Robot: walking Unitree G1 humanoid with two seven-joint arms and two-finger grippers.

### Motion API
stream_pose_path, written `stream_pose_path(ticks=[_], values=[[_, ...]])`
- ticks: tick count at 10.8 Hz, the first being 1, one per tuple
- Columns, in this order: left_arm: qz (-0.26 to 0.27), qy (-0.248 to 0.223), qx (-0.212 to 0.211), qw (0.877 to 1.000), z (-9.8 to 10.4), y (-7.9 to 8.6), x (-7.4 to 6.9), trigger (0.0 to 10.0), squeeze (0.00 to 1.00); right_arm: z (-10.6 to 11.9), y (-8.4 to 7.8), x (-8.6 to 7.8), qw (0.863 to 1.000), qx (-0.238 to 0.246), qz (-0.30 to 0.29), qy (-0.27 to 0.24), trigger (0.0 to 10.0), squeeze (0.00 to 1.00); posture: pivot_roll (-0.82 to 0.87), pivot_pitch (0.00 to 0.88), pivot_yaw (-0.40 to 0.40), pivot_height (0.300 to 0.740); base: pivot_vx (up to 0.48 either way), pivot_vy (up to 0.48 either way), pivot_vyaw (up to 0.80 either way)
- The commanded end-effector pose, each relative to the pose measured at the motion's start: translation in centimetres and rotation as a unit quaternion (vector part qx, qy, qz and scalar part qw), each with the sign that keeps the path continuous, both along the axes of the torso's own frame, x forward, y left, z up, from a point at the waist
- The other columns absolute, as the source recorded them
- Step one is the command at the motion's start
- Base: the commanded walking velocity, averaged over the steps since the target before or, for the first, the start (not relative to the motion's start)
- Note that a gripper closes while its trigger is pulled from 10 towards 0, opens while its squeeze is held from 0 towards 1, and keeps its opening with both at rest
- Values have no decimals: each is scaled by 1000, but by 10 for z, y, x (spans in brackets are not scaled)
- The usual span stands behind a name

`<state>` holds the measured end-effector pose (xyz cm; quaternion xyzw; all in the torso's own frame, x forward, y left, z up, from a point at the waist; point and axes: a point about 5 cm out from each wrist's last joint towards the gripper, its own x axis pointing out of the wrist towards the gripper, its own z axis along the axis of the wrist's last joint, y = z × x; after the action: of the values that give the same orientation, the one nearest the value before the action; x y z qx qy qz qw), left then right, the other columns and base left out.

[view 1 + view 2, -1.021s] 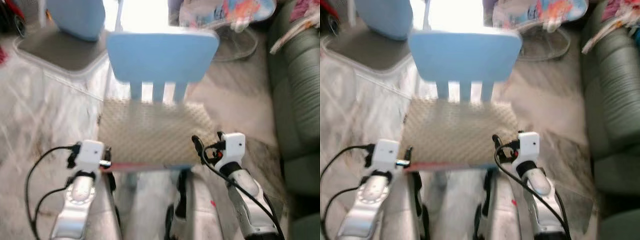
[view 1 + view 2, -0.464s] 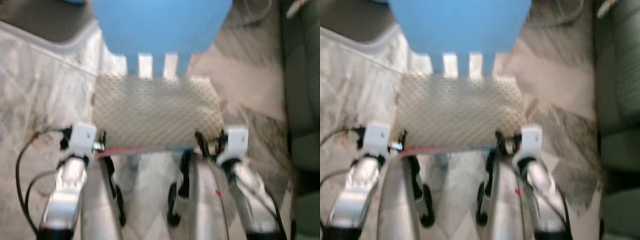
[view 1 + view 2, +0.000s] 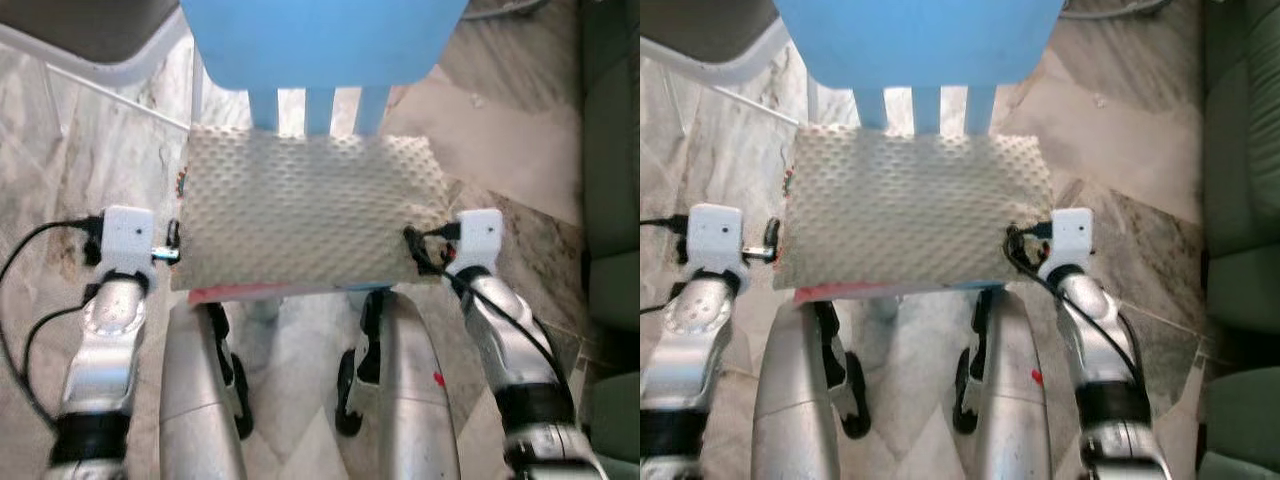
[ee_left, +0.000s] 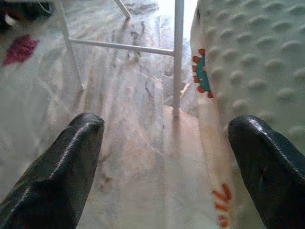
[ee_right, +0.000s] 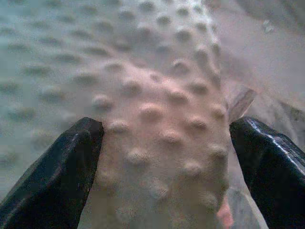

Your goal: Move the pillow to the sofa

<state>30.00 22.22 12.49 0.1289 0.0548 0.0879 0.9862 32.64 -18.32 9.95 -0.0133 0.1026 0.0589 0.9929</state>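
**Both tools bracket the pillow on the blue chair**

Nearest me, the left tool (image 4: 167, 167) and right tool (image 5: 167, 167) gape wide at either end of the pillow (image 3: 310, 215), the right one straddling its corner, seemingly to lift it evenly. The pillow lies on the chair (image 3: 320, 40) seat. Beyond and right of the pillow waits the green sofa (image 3: 1240, 200).

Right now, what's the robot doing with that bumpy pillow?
The robot stands over a bumpy cream pillow lying on a little blue chair. Its left gripper is open beside one end of the pillow, and its right gripper is open around the other end. The pillow isn't lifted yet; the green sofa waits on its right.
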Motion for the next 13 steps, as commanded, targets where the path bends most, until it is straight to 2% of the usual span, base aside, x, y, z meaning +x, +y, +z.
stream_pose_path(ticks=[1,2,3,4,5,6,7,9,10,11,13], values=[[11,7,-21,1000,-6,0,0,10000,1000,-8,-3,0,1000,-11,6,17,10000,1000,-6,435,-85,531,0,0,0],[8,5,-34,999,-6,-4,6,10000,1000,-9,0,5,1000,-7,14,24,10000,1000,-8,431,-87,531,0,0,0],[0,1,-47,999,-7,-10,16,10000,1000,-7,5,13,1000,-3,16,20,10000,702,-6,424,-92,531,0,0,0],[5,16,-66,998,-16,-14,25,10000,427,-7,12,19,999,6,26,30,10000,0,-7,421,-98,531,0,0,0],[-1,43,-90,995,-26,-18,30,10000,0,-8,21,25,999,9,36,37,10000,0,-18,414,-102,531,0,0,0],[-11,51,-100,994,-29,-22,32,10000,0,-7,25,27,998,12,41,35,10000,0,-15,411,-103,531,0,0,0],[-44,82,-125,988,-37,-31,32,10000,0,-10,30,28,998,17,44,40,10000,0,-4,406,-100,531,0,0,0],[-61,108,-132,983,-49,-36,29,10000,0,-20,36,26,996,25,51,67,10000,0,4,396,-98,531,0,0,0],[-70,111,-154,979,-54,-40,29,0,0,-22,43,26,993,75,45,82,0,0,5,388,-101,531,0,0,0],[-72,117,-193,971,-58,-45,30,0,0,-23,50,26,992,75,60,83,0,0,5,378,-100,531,0,0,0],[-80,135,-224,962,-66,-50,32,0,0,-24,55,28,991,77,67,86,0,0,-6,371,-96,531,0,0,0]])
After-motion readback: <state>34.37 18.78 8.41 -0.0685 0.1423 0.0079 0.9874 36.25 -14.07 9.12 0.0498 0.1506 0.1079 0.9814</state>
